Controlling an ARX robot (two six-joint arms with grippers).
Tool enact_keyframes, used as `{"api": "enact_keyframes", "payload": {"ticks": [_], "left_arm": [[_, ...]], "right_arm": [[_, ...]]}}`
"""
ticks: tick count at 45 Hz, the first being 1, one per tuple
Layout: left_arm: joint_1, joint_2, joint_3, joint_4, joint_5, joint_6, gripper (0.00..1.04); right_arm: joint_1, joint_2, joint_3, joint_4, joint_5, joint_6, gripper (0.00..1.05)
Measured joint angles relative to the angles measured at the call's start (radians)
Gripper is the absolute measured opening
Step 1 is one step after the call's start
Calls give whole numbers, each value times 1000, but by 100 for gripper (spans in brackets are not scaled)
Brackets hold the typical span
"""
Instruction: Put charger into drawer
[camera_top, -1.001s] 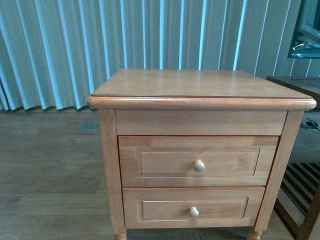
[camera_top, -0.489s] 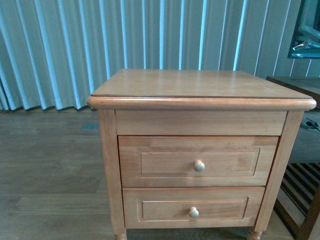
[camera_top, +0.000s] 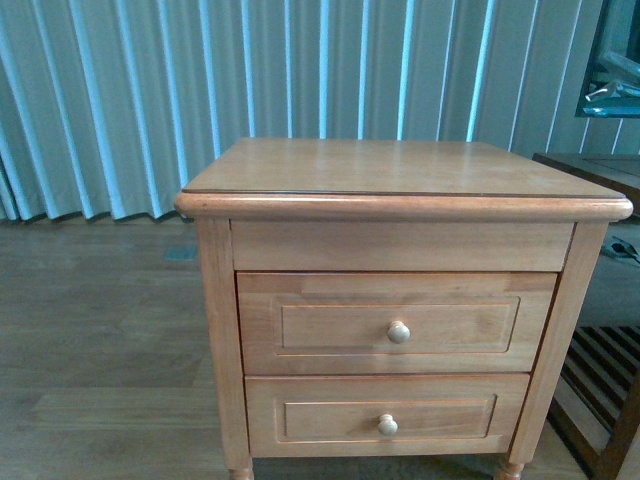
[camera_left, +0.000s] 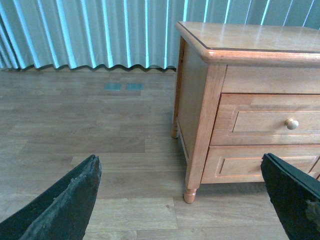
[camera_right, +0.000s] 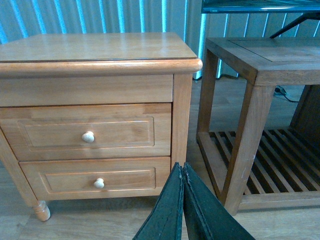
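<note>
The light wood nightstand (camera_top: 400, 170) stands in front of me with its top bare. The top drawer (camera_top: 395, 322) is closed, with a round pale knob (camera_top: 398, 332). It also shows in the left wrist view (camera_left: 272, 120) and in the right wrist view (camera_right: 87, 132). The charger is not in view. Neither arm shows in the front view. My left gripper (camera_left: 182, 195) is open and empty, high over the floor to the left of the nightstand's front left leg. My right gripper (camera_right: 182, 172) is shut on nothing, high in front of the nightstand's right front corner.
A shorter closed drawer (camera_top: 385, 418) sits below the top one. A darker wooden side table (camera_right: 260, 60) with a slatted lower shelf (camera_right: 270, 160) stands close to the nightstand's right. Pale curtains (camera_top: 150, 90) hang behind. The floor (camera_left: 75, 130) is wood plank.
</note>
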Motion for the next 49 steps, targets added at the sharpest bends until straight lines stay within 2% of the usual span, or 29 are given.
{"api": "enact_keyframes", "payload": {"ticks": [26, 29, 31, 49], "left_arm": [[0, 0, 0, 0, 0, 0, 99], [0, 0, 0, 0, 0, 0, 99], [0, 0, 0, 0, -1, 0, 99], [0, 0, 0, 0, 0, 0, 99]], "right_arm": [[0, -218, 0, -215, 0, 0, 2], [0, -316, 1, -347, -1, 0, 2], [0, -355, 1, -381, 0, 0, 2], [0, -387, 1, -391, 0, 0, 2]]}}
